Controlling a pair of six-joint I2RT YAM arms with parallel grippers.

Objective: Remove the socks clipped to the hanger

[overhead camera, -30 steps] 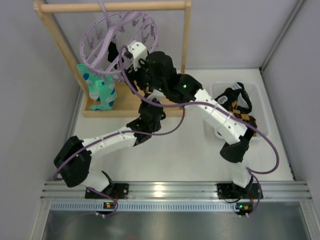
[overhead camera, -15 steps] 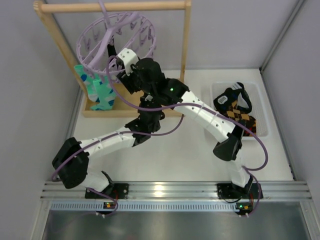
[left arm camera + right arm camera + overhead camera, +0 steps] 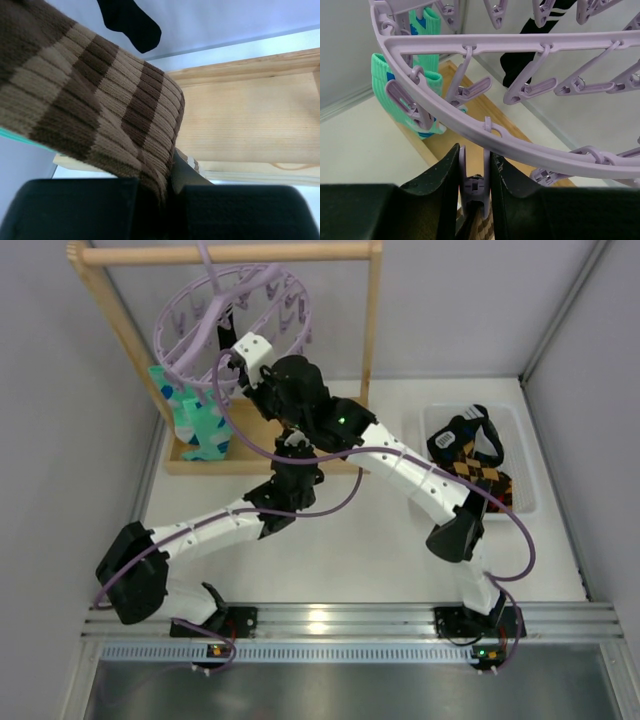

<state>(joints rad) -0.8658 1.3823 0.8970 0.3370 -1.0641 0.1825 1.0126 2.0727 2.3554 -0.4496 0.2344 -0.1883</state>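
The lilac hanger (image 3: 232, 322) hangs tilted from the wooden rack's top bar. My right gripper (image 3: 475, 172) reaches up under its ring (image 3: 530, 145) and is shut on one dangling clip (image 3: 474, 186), a finger pressing each side. A brown-and-tan striped sock (image 3: 95, 110) hangs from that clip, and my left gripper (image 3: 169, 176) is shut on its lower part. In the top view the left gripper is partly hidden under the right arm (image 3: 300, 400). Teal socks (image 3: 412, 85) (image 3: 197, 425) and a black sock (image 3: 532, 42) (image 3: 131, 21) stay clipped on the hanger.
The wooden rack (image 3: 230, 253) has a flat base board (image 3: 250, 120) under the hanger and an upright post (image 3: 374, 320) on the right. A white tray (image 3: 520, 425) at the right holds several socks (image 3: 468, 452). Grey walls stand close on the left and behind.
My right gripper has moved left up to the hanger's ring and closed its fingers on a clip. The hanger has swung slightly left. The left gripper kept hold of the striped sock.
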